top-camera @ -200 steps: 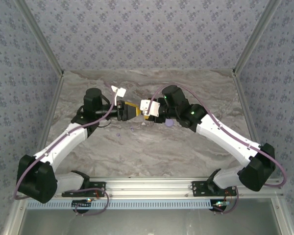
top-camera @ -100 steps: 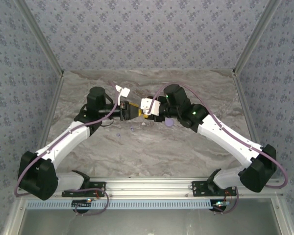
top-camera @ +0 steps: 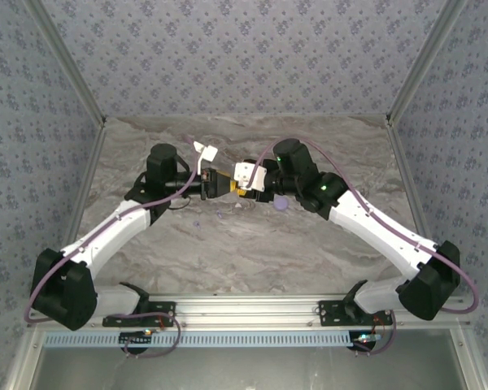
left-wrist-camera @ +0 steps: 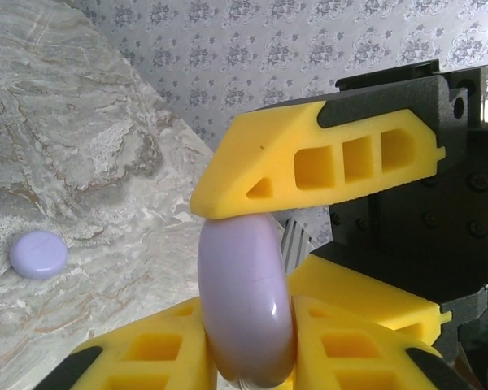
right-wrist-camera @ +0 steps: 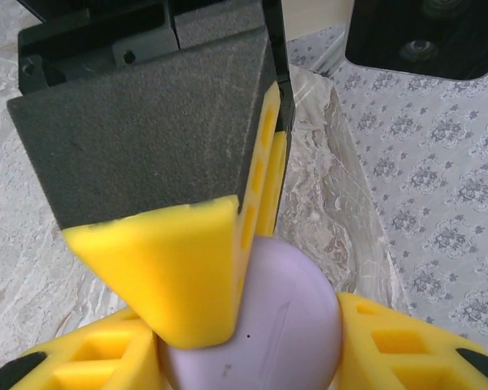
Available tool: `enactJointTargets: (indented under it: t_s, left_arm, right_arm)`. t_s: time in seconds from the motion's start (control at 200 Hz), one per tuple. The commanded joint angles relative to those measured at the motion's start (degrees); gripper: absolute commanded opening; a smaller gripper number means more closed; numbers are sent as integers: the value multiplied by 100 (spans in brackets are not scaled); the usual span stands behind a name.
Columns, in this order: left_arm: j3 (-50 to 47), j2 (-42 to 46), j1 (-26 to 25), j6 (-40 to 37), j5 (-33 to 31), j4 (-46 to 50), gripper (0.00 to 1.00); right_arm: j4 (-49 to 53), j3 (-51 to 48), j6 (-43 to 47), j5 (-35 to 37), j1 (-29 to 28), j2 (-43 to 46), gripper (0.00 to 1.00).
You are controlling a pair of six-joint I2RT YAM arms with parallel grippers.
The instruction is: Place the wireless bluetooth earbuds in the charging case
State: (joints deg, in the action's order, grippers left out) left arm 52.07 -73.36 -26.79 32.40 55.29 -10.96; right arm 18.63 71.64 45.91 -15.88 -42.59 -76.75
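The lavender charging case (left-wrist-camera: 246, 301) is held closed in the air over the middle of the table, gripped from both sides. My left gripper (left-wrist-camera: 244, 329) is shut on it, its yellow fingers (left-wrist-camera: 146, 357) pressing the case's flat faces. My right gripper (right-wrist-camera: 252, 325) is shut on the same case (right-wrist-camera: 268, 333) across its rim. A right finger (left-wrist-camera: 309, 162) rests on the case's top edge. In the top view the left gripper (top-camera: 224, 185) and right gripper (top-camera: 241, 189) meet tip to tip. Two tiny lavender earbuds (top-camera: 197, 219) (top-camera: 220, 215) lie on the table below them.
A round lavender disc (top-camera: 281, 205) (left-wrist-camera: 38, 253) lies on the marble table (top-camera: 252, 260) just under the right arm. Patterned walls (top-camera: 244, 57) close in the back and both sides. A metal rail (top-camera: 252, 309) runs along the near edge.
My left gripper has moved right to meet the right gripper and has closed on the case. The right gripper has hardly moved.
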Motion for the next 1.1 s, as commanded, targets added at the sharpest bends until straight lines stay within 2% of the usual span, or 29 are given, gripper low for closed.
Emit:
enactJointTargets:
  t_s: [0.0, 0.125, 0.285, 0.45, 0.605, 0.765, 1.094]
  left_arm:
    - [233, 28, -54, -144, 91, -142, 20]
    - [194, 148, -55, -288, -122, -88, 17]
    - [-45, 493, -96, -577, -798, -308, 10]
    - [-492, 937, -427, -1205, -1619, -981, 7]
    - [-909, 1235, -732, -1749, -2233, -1638, 6]
    - [-1061, 1366, -808, -1863, -2382, -1890, 3]
    - [-1023, 1358, -898, -1970, -2398, -1763, 2]
  right_arm:
    - [-95, 202, -248, -119, 72, 184, 53]
    - [-252, 67, -574, -150, 219, 435, 69]
    - [-1244, -773, -1418, -438, 586, 1108, 100]
    - [-1819, -1112, -2888, -1294, 1124, 1442, 100]
    - [-2082, -1142, -4062, -1705, 1273, 1417, 100]
    - [-1936, -1074, -4210, -1460, 1271, 1401, 100]
    - [-1974, -866, -4213, -1560, 1066, 940, 100]
